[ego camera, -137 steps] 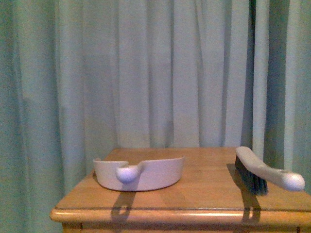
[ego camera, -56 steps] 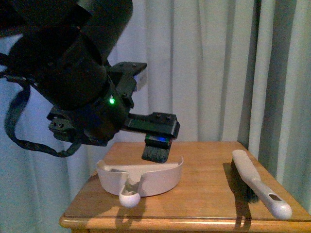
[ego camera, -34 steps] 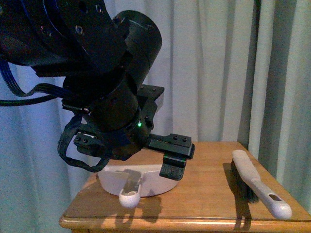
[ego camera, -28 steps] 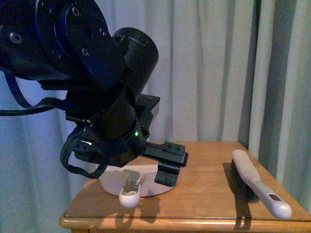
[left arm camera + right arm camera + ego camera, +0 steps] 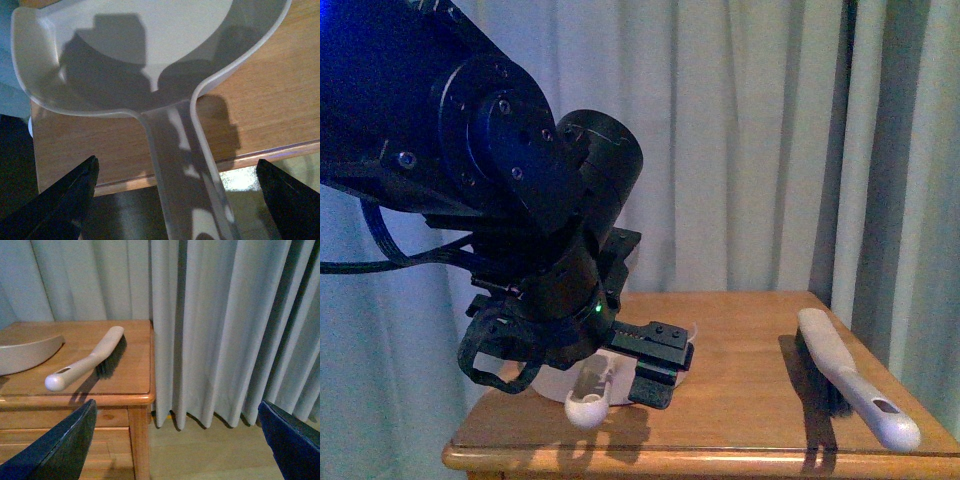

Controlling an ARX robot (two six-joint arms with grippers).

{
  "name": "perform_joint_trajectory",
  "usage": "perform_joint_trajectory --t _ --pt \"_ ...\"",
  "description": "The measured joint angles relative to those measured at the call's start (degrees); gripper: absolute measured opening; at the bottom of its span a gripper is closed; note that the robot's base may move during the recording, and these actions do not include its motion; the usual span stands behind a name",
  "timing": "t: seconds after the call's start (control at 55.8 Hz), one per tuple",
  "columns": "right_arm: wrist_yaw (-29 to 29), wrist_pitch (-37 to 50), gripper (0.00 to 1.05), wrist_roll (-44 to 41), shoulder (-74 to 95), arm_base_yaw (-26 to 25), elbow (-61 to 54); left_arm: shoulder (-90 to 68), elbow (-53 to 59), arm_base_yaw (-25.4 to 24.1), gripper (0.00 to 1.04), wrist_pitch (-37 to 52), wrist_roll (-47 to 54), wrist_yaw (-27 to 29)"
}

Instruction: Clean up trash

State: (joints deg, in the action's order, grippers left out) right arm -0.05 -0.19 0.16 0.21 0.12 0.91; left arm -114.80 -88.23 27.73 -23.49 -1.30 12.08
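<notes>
Since half a second back the left arm [image 5: 520, 220] has been dropped lower over the dustpan [image 5: 125, 50]. The left fingers [image 5: 75, 195] and right fingers [image 5: 60, 450] are spread wide, nothing gripped. The trash can't be made out anywhere.

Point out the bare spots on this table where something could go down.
Bare wood lies between the dustpan and the brush, from the front edge of the table back toward the curtain. The left side is crowded: the left gripper straddles the dustpan handle there.
</notes>
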Motion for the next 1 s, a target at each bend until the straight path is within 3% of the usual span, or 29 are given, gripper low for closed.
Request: perform_joint_trajectory --t 0.359,0.556,0.717,1.004 --pt "0.00 0.00 0.97 0.00 0.00 0.00 0.00 -1.07 -0.35 -0.63 0.97 -0.04 -1.33 1.14" --pt "0.00 -0.02 0.97 0.00 0.00 0.00 0.00 -1.68 -0.35 -0.55 0.65 -0.72 -1.81 1.25" --pt "0.00 -0.02 0.97 0.00 0.00 0.00 0.00 -1.68 -0.35 -0.48 0.31 -0.76 -2.56 1.81" --pt "0.00 -0.02 0.97 0.00 0.00 0.00 0.00 -0.35 0.90 -0.52 0.29 3.10 -3.15 0.61"
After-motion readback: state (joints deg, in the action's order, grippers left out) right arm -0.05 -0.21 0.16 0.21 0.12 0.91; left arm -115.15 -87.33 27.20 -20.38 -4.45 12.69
